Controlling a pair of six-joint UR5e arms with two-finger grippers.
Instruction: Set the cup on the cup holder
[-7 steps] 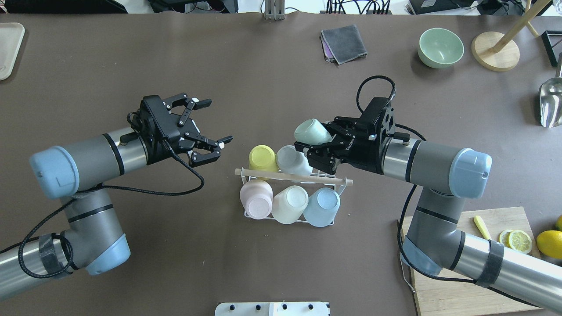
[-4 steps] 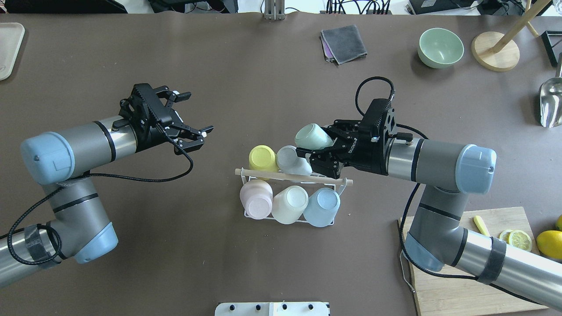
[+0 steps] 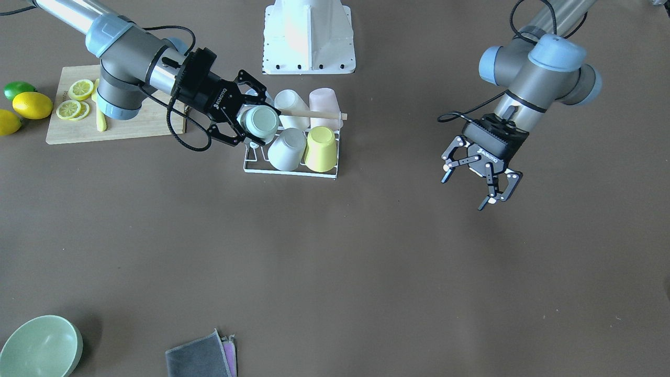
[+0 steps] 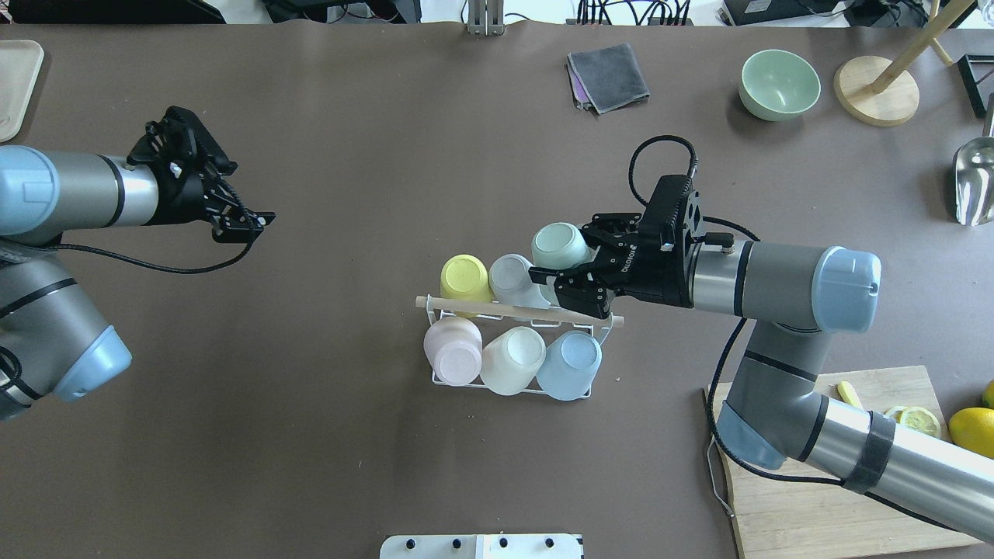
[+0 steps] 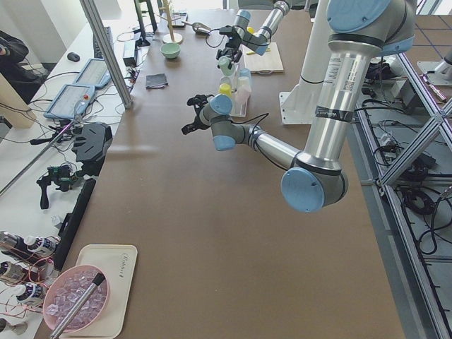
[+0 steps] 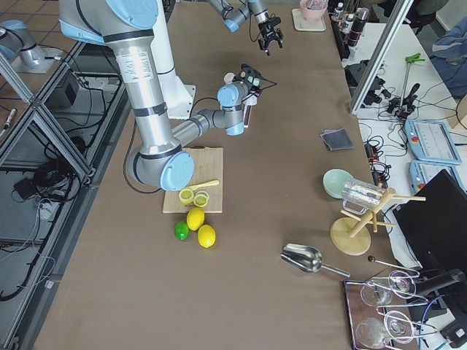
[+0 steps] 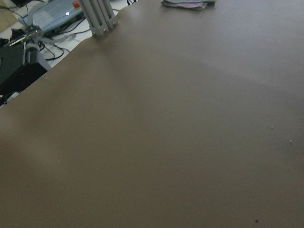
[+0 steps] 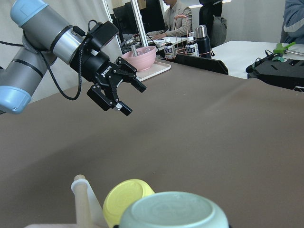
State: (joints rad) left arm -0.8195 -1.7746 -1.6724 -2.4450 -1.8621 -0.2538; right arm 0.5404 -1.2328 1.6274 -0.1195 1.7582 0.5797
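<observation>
Mint cup: upside down and tilted, base towards the overhead camera, at the right end of the rack's back row, touching the grey cup. Compared with a second ago it sits slightly lower in the overhead frame, nearer the rod.
Right gripper: clamped on the mint cup, one finger on each side of it. It reaches in from the right of the overhead frame and has shifted only slightly.
Cup holder: centre of the overhead frame, in the same place as before. It carries yellow and grey cups in the back row, and pink, cream and blue cups in front.
Empty peg: in the front-facing view it shows bare just below the mint cup, so the cup is not seated.
Left gripper: fingers apart, holding nothing. It was just left of the rack a second ago and is now near the left edge of the overhead frame, well apart from the holder.
Table: brown. A green bowl and a folded cloth lie in the upper right of the overhead frame, unmoved.
</observation>
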